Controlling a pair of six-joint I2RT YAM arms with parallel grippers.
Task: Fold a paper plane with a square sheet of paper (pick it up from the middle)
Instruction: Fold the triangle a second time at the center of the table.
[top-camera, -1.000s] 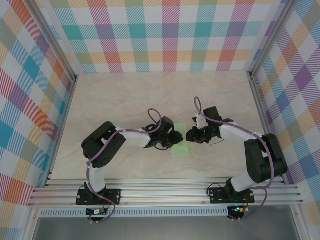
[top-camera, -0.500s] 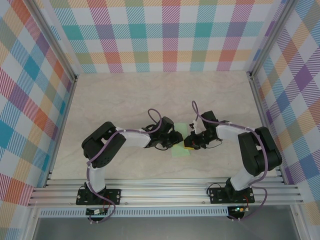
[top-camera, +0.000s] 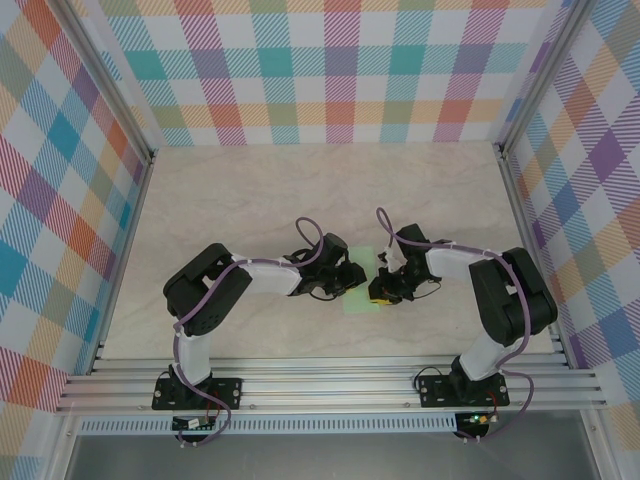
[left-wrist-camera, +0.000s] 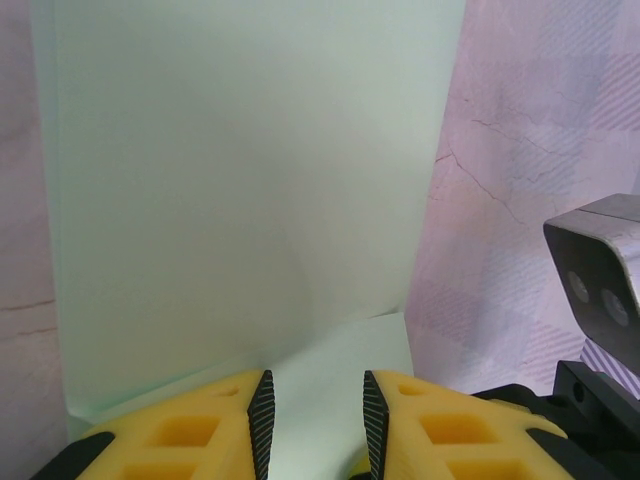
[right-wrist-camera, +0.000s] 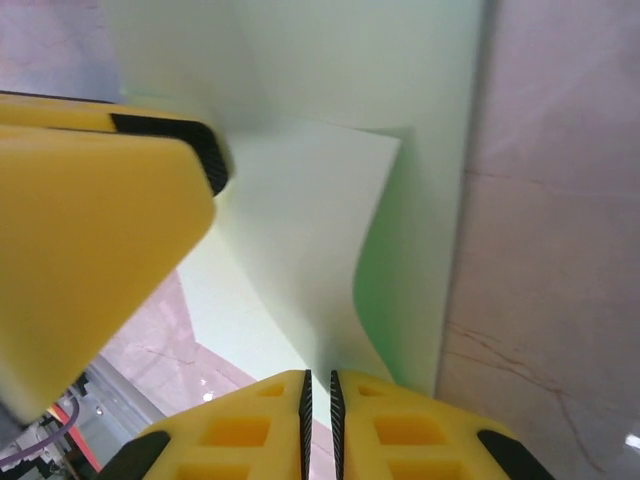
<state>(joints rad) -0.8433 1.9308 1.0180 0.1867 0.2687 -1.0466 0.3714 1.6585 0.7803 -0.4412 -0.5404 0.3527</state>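
Mint-green and thin, the sheet of paper (top-camera: 360, 304) lies on the pale stone-look table (top-camera: 250, 190), in the middle near the front, right between the two arms. From the top camera it looks like a small green patch, and the left gripper (top-camera: 350, 278) and the right gripper (top-camera: 381, 290) both sit on it, close to each other. From up there you cannot tell how the jaws stand. The left wrist camera shows it better. The left gripper (left-wrist-camera: 315, 420) has its two yellow fingers a little apart, and the paper (left-wrist-camera: 240, 180) lies flat under the gap, so they are not pinching it. That view also shows a folded corner near the fingers, and a grey part of the other arm (left-wrist-camera: 600, 270) at the right side over the table (left-wrist-camera: 520, 150). The right wrist camera shows something else. The right gripper (right-wrist-camera: 319, 400) has its fingers pressed almost together, with just a thin slit, and a flap of the paper (right-wrist-camera: 300, 220) curls up into them, so it is pinching the paper's edge. One big yellow finger (right-wrist-camera: 90, 230) of the left gripper sits on the paper at the left. Bright checked walls (top-camera: 330, 70) stand around the table.
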